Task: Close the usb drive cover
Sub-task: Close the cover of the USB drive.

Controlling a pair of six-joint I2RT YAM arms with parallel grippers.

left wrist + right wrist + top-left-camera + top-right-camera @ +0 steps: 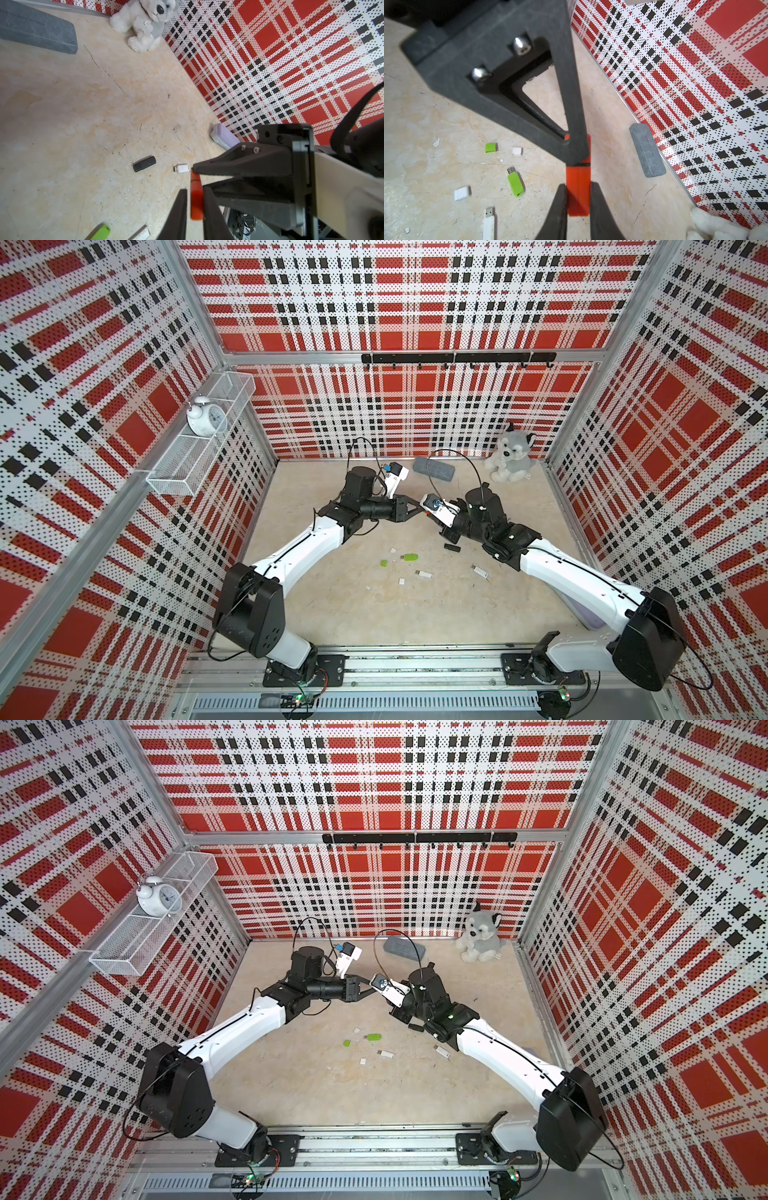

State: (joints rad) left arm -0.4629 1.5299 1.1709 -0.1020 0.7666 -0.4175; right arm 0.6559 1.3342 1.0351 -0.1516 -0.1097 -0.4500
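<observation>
While the left arm [305, 545] and right arm [552, 568] reach inward, elbows bent, tips meeting above the table [353, 605], only the right gripper [578, 185] pinches the smooth, flat orange plastic drive [578, 199] midair between nearly closed matte black fingers [560, 207].

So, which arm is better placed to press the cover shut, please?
Left, probably: only the right pincer holds the orange usb drive, but the left pincer reaches it outstretched; the right pincer has a folded wrist.
</observation>
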